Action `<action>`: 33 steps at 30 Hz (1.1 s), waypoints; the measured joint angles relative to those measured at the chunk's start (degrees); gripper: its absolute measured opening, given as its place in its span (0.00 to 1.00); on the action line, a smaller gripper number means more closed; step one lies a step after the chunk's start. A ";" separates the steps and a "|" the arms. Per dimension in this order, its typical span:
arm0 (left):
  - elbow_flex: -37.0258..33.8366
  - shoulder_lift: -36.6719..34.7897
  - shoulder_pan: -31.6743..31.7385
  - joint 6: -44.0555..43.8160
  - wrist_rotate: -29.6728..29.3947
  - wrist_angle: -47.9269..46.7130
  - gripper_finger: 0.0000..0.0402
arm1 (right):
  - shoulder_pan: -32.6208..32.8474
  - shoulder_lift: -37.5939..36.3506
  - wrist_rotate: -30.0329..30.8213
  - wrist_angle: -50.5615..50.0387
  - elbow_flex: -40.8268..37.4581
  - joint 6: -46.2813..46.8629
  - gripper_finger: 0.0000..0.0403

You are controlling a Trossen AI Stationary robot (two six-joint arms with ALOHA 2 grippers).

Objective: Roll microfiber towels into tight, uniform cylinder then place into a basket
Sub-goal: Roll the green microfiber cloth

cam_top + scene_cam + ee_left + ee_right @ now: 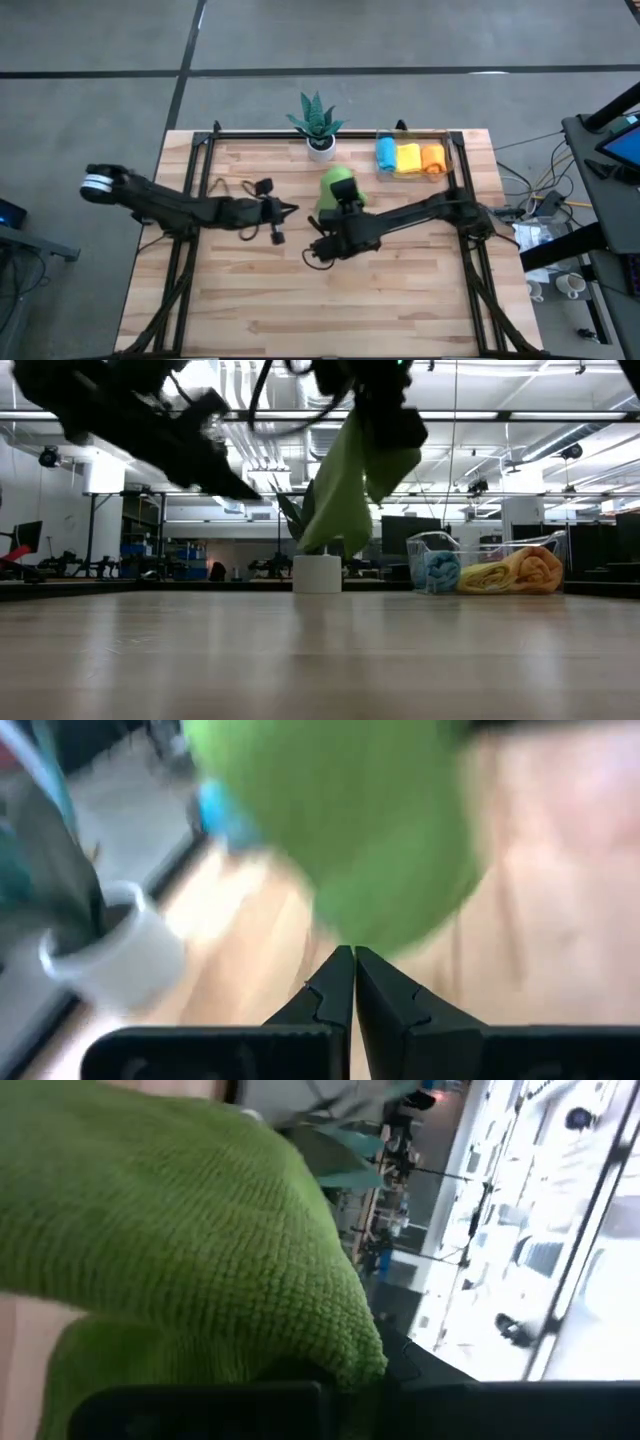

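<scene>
Green towel (345, 485) hangs crumpled from right fingers (345, 200); left fingers (354, 982) closed, empty.

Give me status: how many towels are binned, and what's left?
Done: blue, yellow and orange rolls lie in the basket. In hand: the right tool is shut on the green towel, hanging unrolled above the table. Left tool is shut, empty. Left: roll green, bin it.

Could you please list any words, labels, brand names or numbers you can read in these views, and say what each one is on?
None can be read.
Green towel, held by the right end effector: plain cloth, no tag showing.
Basket and white plant pot: no label visible.
Screens and equipment in the room behind: too small and blurred to read.
</scene>
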 joint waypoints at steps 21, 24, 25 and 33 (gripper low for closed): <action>15.70 42.56 3.61 1.90 3.65 48.33 0.00 | -0.01 -7.98 -0.96 1.68 -10.62 9.54 0.02; 20.31 45.62 3.91 2.79 3.72 48.33 0.00 | 0.07 -7.95 -1.24 2.03 -10.62 9.55 0.02; 21.50 46.27 4.14 2.79 3.69 47.97 0.00 | 0.10 -7.95 -1.53 2.22 -10.62 9.55 0.02; 29.15 53.65 7.02 2.65 3.69 44.79 0.00 | 0.38 -7.79 -7.90 10.78 -11.07 8.01 0.02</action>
